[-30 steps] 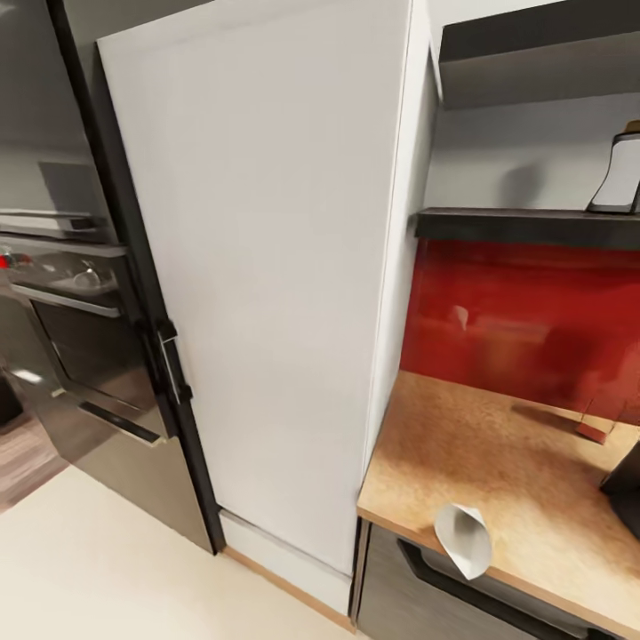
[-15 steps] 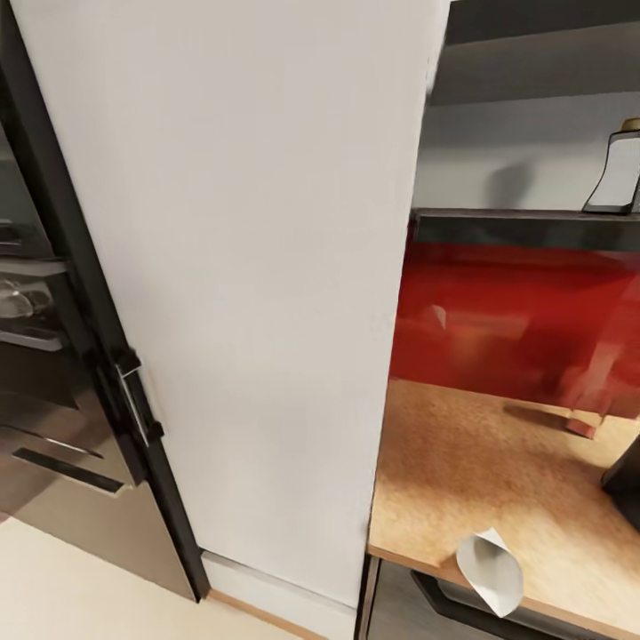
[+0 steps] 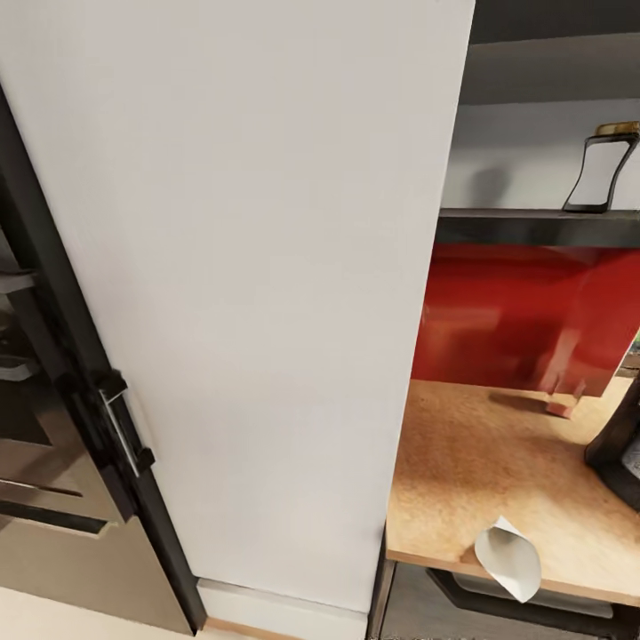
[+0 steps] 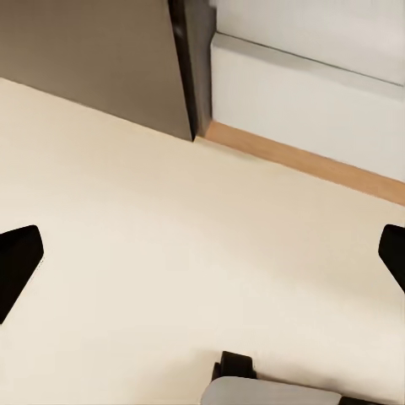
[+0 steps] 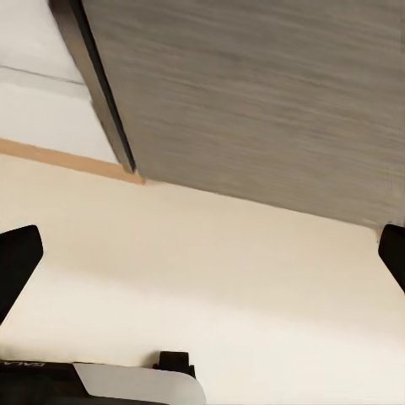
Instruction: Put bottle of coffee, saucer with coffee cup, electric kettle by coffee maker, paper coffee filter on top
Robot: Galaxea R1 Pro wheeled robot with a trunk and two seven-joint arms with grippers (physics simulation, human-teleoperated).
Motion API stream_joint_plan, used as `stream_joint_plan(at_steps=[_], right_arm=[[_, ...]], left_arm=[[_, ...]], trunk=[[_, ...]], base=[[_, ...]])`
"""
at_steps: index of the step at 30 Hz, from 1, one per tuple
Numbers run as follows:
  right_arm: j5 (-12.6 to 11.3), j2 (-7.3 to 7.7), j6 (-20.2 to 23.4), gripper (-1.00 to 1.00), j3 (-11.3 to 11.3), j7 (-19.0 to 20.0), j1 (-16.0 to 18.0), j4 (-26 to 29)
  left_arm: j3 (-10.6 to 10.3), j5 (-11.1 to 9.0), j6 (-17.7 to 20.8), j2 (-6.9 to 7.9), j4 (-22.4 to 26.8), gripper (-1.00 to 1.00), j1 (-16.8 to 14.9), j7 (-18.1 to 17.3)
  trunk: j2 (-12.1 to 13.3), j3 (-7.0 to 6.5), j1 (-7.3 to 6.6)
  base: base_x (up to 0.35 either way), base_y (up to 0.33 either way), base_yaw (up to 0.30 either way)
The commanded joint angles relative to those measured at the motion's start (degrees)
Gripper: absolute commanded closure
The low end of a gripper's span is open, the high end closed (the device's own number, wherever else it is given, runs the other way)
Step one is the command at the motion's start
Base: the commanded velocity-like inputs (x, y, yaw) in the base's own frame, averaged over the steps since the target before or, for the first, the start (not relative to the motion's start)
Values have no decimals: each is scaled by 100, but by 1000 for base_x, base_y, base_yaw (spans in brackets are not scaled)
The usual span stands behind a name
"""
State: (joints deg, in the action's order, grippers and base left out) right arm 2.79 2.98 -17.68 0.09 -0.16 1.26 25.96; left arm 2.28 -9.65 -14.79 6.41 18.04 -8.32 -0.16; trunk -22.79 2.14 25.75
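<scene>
A white paper coffee filter (image 3: pixel 508 558), cone-shaped, lies at the front edge of the cork-coloured countertop (image 3: pixel 480 462) at the lower right of the head view. A black appliance, seemingly the coffee maker (image 3: pixel 616 452), is cut off by the right edge. On the dark shelf (image 3: pixel 533 226) above stands the bottle of coffee (image 3: pixel 602 169) with a gold lid. My left gripper (image 4: pixel 202 257) hangs open over the cream floor near a white plinth. My right gripper (image 5: pixel 202 253) is open too, above the floor in front of a grey cabinet front.
A tall white cabinet side (image 3: pixel 258 293) stands very close and takes up most of the head view. A dark oven (image 3: pixel 44 444) with a handle sits at the left. A red backsplash (image 3: pixel 516 311) runs behind the counter.
The camera has moved closer and rightward: the white cabinet looms larger, the oven has slid toward the left edge. The filter, bottle and counter things have not moved themselves.
</scene>
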Motion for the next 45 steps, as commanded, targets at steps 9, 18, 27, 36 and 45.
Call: stream_joint_plan(at_steps=[9,18,27,36,45], right_arm=[[29,1,-10,-100,0,-2,5,-10],[24,-7,-7,-100,8,0,5,-12],[-6,-11,-5,-100,-38,-14,5,17],[-7,-19,-7,-100,-42,-13,5,6],[-7,-23,-11,-100,-44,-13,5,19]], left_arm=[[-2,-37,-15,9,-2,-100,-3,-2],[-2,-37,-15,10,-2,-100,-3,-2],[1,-37,-15,18,-4,-100,-2,-1],[-2,-37,-15,68,-5,-100,-3,-2],[-8,-37,-15,70,-8,-100,-3,-2]], trunk=[[-12,13,3],[-12,13,3],[-12,13,3],[-12,13,3],[-12,13,3]], base=[[0,204,-263],[0,13,-263],[0,0,-263],[0,0,-264],[0,0,-247]])
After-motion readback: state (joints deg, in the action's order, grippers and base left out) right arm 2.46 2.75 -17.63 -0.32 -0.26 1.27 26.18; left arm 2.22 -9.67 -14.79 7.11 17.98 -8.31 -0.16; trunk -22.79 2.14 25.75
